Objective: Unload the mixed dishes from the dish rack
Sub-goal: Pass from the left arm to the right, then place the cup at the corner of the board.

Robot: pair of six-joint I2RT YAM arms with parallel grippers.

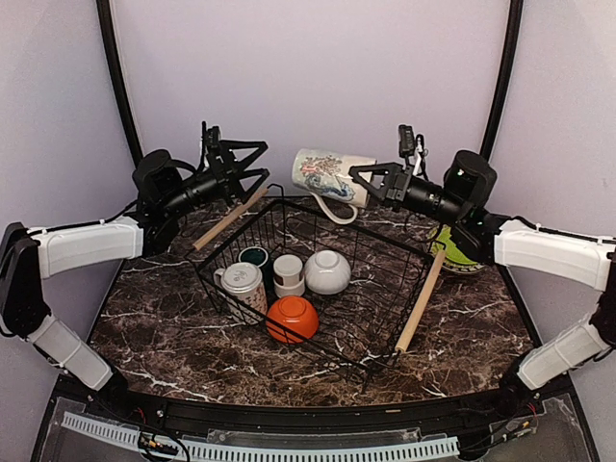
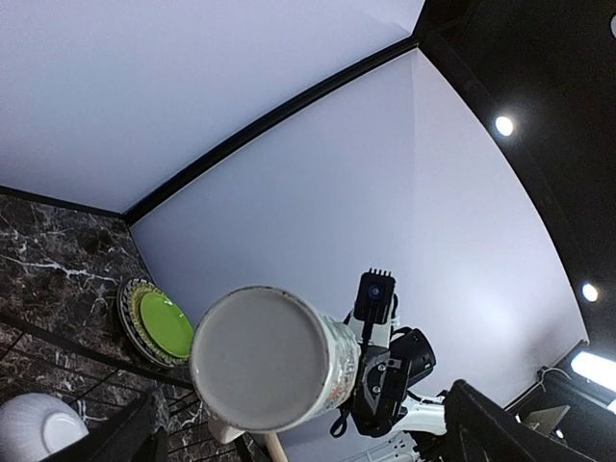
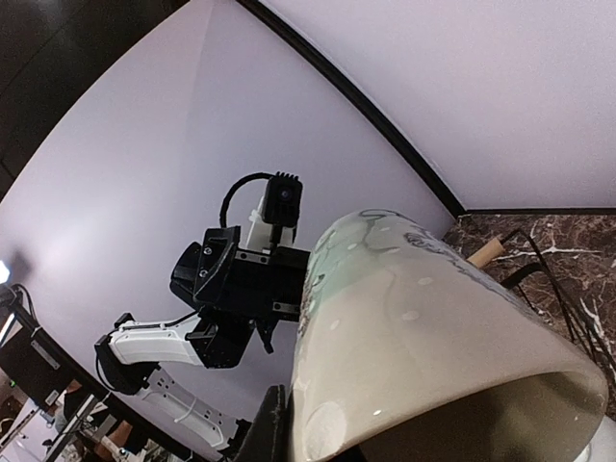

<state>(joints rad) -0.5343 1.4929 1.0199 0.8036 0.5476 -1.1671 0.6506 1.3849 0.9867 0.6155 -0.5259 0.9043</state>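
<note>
Above the far left corner of the large black wire dish rack (image 1: 358, 226), the left tool (image 1: 262, 160) hangs with its jaws spread as wide as they go and nothing in them. Its tips are just short of the base of the tall cream ceramic mug with a bluish pattern (image 1: 322, 173). That mug lies on its side in the air over the rack's far edge, handle drooping, and the right tool (image 1: 364, 183) is clamped tight on its wall at the mouth end. Inside the rack sit a second patterned mug (image 1: 241, 281), a dark green cup (image 1: 253, 256), a small white cup (image 1: 288, 274), a white bowl (image 1: 328, 271) and an orange bowl (image 1: 293, 318). Right of the rack, a lime-green plate (image 2: 166, 323) tops a stack on the dark marble counter (image 1: 164, 327).

The grip is a pinch on one thin wall, with the mug's weight hanging off to one side. I judge it could swivel or slip when the arm swings, and a drop here would land on the rack's rim or the crockery below. A sweep leftward could also knock the mug's base against the left tool.
</note>
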